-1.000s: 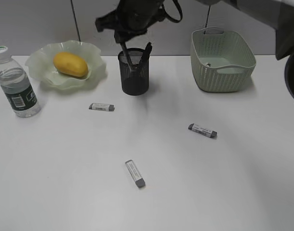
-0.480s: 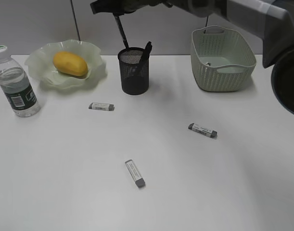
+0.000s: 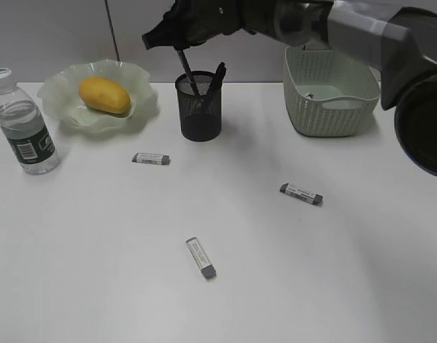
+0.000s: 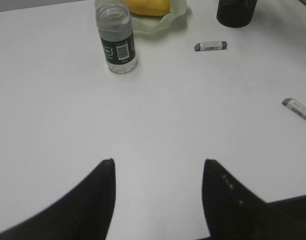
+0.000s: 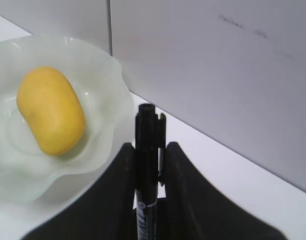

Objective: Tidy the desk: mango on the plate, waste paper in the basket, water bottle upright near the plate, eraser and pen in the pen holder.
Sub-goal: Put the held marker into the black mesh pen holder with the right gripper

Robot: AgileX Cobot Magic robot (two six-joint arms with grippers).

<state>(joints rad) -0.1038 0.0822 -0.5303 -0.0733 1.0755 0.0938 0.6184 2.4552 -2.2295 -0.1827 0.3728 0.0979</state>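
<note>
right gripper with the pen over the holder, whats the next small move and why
Probably lower a bit more, then let go. The right gripper is shut on the pen, whose lower end sits inside the rim of the pen holder, where another pen already leans. Three erasers wait on the desk.

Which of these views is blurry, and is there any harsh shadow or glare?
Exterior view: soft even light, only a faint shadow beside the pen holder. Left wrist view: the left hand is a dark, blurred silhouette. Right wrist view: the pen is sharp, no glare.
</note>
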